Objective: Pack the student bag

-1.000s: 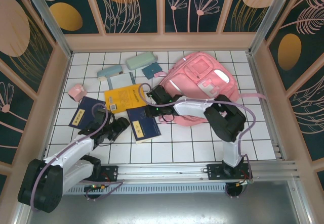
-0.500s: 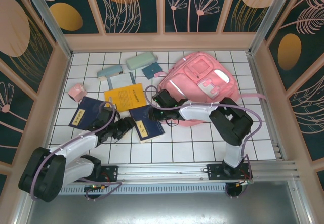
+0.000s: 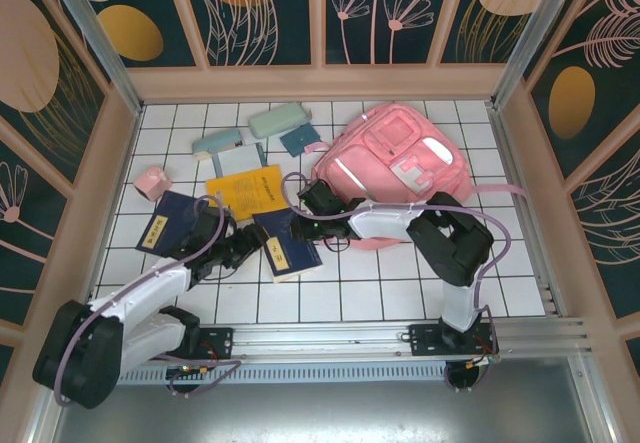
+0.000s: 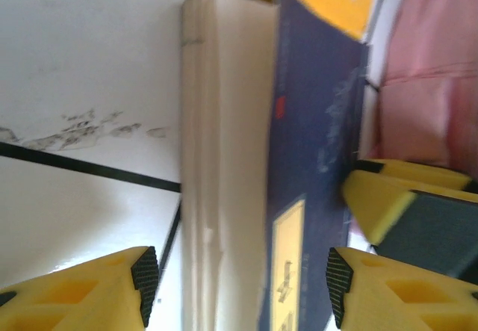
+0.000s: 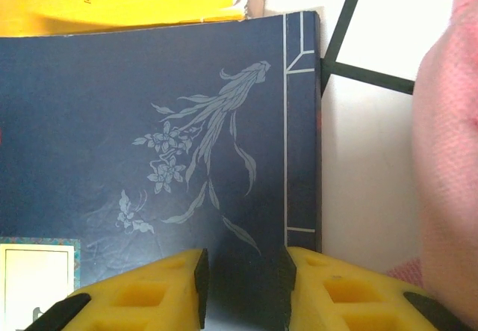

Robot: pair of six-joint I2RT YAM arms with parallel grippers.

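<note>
Both arms have closed in on the navy book [image 3: 292, 248] over the last second: my left gripper [image 4: 243, 279] has reached in from the left, and the book has turned a little on the white tiles [image 3: 400, 283]. The left jaws stand wide, one finger on each side of the book, the pale page block and the navy cover between them with daylight to spare, so nothing is clamped yet. My right gripper [image 5: 243, 275] is drawn narrow, a slim gap and nothing in it, tips low over the cover near the spine; I cannot tell whether they press on it. The student bag [image 3: 395, 163] lies flat just to the right of the book, apart from both grippers, and I see no open mouth in it from above. A yellow book [image 3: 247, 191] sits just behind. I judge the packing barely begun: this book needs a firm hold first, then the bag needs opening.
</note>
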